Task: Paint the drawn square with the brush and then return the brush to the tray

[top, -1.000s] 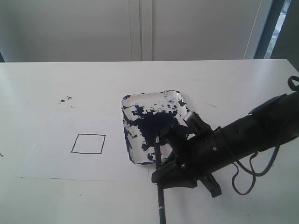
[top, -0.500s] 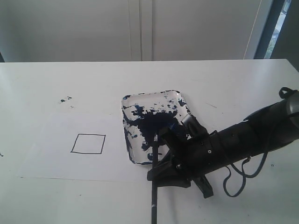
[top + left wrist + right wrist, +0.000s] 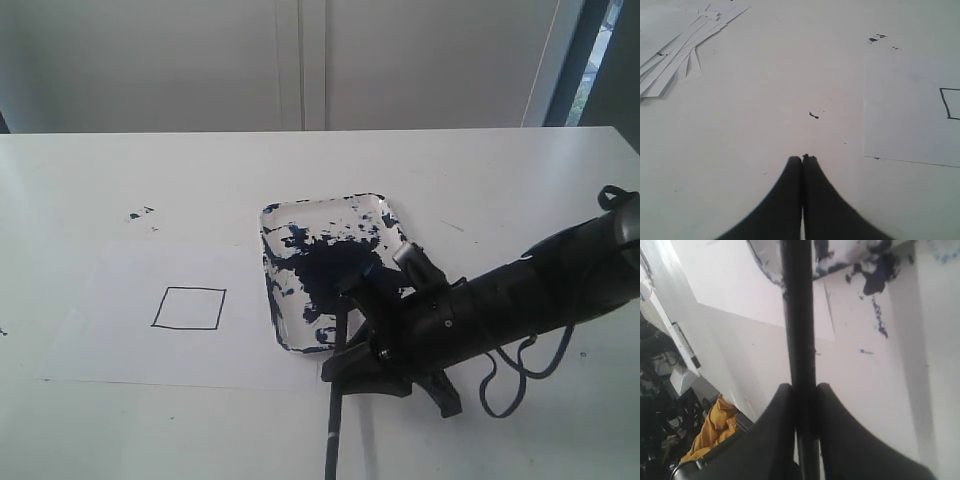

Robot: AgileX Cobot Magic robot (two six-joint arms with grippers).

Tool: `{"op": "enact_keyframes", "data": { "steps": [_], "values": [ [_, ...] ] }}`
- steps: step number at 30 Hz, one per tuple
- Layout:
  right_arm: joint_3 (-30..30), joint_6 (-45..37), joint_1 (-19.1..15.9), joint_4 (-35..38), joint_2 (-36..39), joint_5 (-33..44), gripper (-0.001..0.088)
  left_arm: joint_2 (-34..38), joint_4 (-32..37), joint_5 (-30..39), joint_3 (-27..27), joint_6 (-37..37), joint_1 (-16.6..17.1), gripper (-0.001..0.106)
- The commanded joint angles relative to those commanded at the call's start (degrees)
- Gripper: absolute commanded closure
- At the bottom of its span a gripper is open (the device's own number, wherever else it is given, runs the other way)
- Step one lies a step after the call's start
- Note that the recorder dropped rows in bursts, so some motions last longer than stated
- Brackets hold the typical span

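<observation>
The left end effector hangs closed and empty over the bare desk. The drawn square is blank white inside (no paint on it yet), so both the painting and the return remain to do. Further right, at the tray, the brush points its tip at the dark paint, its shaft pinched in the right end effector.

left gripper: my jaws pressed together, holding nothing
right gripper: my jaws clamped on the brush
right arm: mine, stretched in from the right, sloping down
</observation>
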Motion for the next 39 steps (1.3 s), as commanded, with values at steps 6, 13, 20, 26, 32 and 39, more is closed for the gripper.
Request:
{"op": "enact_keyframes", "data": {
  "steps": [6, 13, 20, 26, 32, 39],
  "values": [
    [0.00, 3.05, -0.44, -2.74, -1.02, 1.17, 0.0868, 0.00, 0.00, 0.00, 0.00, 0.00, 0.00, 0.105],
    [0.00, 2.40, 2.59, -2.20, -1.02, 3.51, 0.0868, 0.00, 0.00, 0.00, 0.00, 0.00, 0.00, 0.105],
    [0.00, 0.37, 5.64, -0.61, -0.80, 2.99, 0.0868, 0.00, 0.00, 0.00, 0.00, 0.00, 0.00, 0.105],
    [-0.12, -0.27, 5.64, -3.72, -3.01, -2.18, 0.0868, 0.00, 0.00, 0.00, 0.00, 0.00, 0.00, 0.105],
    [-0.34, -0.05, 5.64, -17.56, -7.34, -3.91, 0.0868, 0.00, 0.00, 0.00, 0.00, 0.00, 0.00, 0.105],
    [-0.34, 0.46, 5.64, -31.09, -13.42, -4.31, 0.0868, 0.00, 0.00, 0.00, 0.00, 0.00, 0.00, 0.105]
  ]
}}
